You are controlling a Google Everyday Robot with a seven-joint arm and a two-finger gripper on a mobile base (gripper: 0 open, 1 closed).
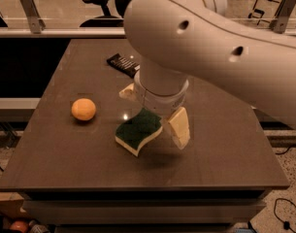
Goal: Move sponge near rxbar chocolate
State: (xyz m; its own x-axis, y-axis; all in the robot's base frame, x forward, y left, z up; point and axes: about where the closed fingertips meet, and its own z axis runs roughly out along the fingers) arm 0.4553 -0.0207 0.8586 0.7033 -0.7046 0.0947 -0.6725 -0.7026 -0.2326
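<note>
The sponge (138, 130), dark green on top with pale yellow foam below, lies on the dark table (60, 149) near its middle. My gripper (152, 116) hangs over the sponge's far right end. It is open, with one cream finger (179, 127) to the sponge's right and the other finger (128, 92) behind it. The rxbar chocolate (122, 64), a flat black bar with white lettering, lies at the back of the table. It is partly hidden by my arm and well apart from the sponge.
A round orange fruit (83, 109) sits on the table left of the sponge. My large white arm (210, 47) fills the upper right of the view. Railings and an office chair (96, 4) stand beyond the table's far edge.
</note>
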